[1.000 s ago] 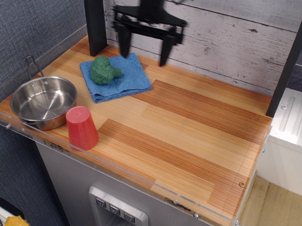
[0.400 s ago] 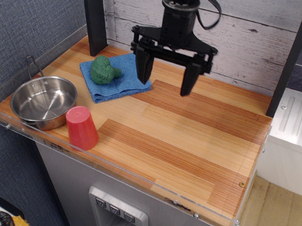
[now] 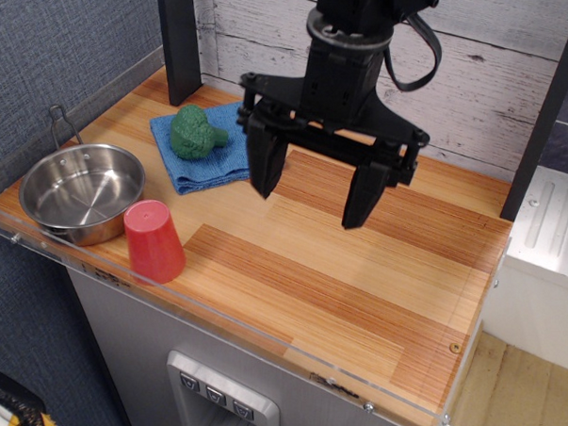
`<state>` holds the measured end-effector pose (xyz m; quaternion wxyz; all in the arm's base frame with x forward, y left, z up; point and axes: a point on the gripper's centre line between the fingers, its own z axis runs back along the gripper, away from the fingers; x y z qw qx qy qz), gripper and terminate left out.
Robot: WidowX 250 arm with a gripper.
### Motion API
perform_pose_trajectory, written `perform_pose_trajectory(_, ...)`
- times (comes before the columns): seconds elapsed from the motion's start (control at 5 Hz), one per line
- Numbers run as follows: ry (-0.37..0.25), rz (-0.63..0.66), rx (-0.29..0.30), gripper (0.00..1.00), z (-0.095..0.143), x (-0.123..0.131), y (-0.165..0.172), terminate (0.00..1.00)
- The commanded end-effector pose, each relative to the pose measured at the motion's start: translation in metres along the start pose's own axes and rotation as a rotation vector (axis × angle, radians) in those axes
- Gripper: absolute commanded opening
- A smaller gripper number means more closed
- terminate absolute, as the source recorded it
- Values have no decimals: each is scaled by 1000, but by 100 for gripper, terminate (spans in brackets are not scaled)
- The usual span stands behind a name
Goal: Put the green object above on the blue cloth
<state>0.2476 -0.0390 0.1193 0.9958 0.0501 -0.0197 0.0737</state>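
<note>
- Black gripper (image 3: 311,209) hangs over the wooden counter (image 3: 357,263), jaws spread wide and holding nothing, fingers pointing down.
- One finger (image 3: 264,165) covers the right edge of the blue cloth (image 3: 206,162).
- Arm's upper part is cut off by the top edge.
- Green object (image 3: 195,132) rests on the blue cloth, apart from the gripper.
- Steel bowl (image 3: 77,191) and red cup (image 3: 154,239) sit near the front left.
</note>
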Motion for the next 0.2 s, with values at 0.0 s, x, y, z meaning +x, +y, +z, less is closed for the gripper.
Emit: perform_pose_trajectory(0.0,-80,-25,-49,100,12,-19,11,100)
